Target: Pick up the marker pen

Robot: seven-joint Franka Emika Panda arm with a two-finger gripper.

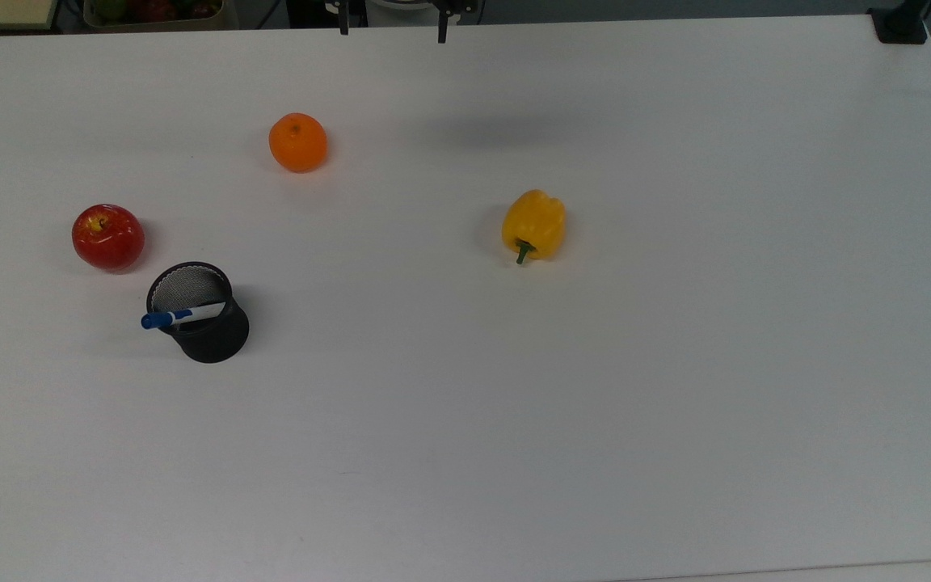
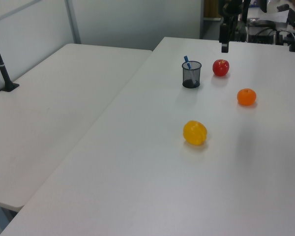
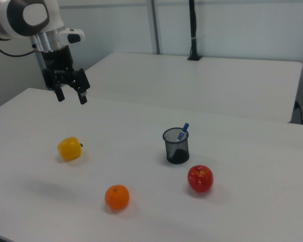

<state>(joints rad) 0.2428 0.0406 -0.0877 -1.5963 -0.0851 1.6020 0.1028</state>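
White table (image 1: 676, 364) filled most of the room, and on it the marker pen (image 1: 179, 316) stood tilted inside a black mesh cup (image 1: 205, 327), with its blue cap sticking out over the rim toward the top view's left. Near the cup lay a red apple (image 1: 107, 236), farther away an orange (image 1: 297, 142), and well apart a yellow pepper (image 1: 533, 225). High above the table, the gripper (image 3: 70, 95) hung with its fingers wide apart, holding nothing.
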